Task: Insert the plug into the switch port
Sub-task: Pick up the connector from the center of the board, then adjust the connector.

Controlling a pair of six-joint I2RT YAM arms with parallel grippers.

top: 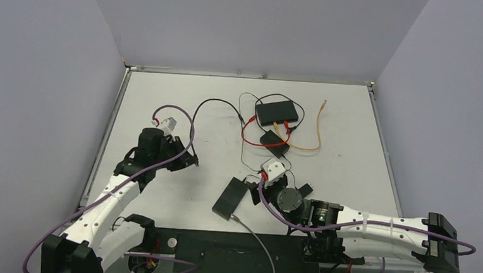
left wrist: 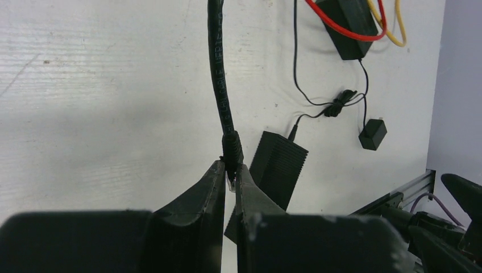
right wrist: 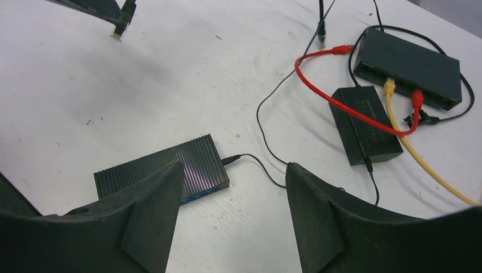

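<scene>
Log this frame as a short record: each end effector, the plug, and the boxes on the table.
left end effector: shut on plug of black cable
right end effector: open, empty, by ribbed box
ribbed box: flat on table, thin black lead attached
far switch: red cable and yellow cable plugged in
plug: not in any port

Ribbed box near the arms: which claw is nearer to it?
Right. The right claw hangs open right beside the ribbed box; the left claw, shut on the plug, is farther off to the box's left.
</scene>
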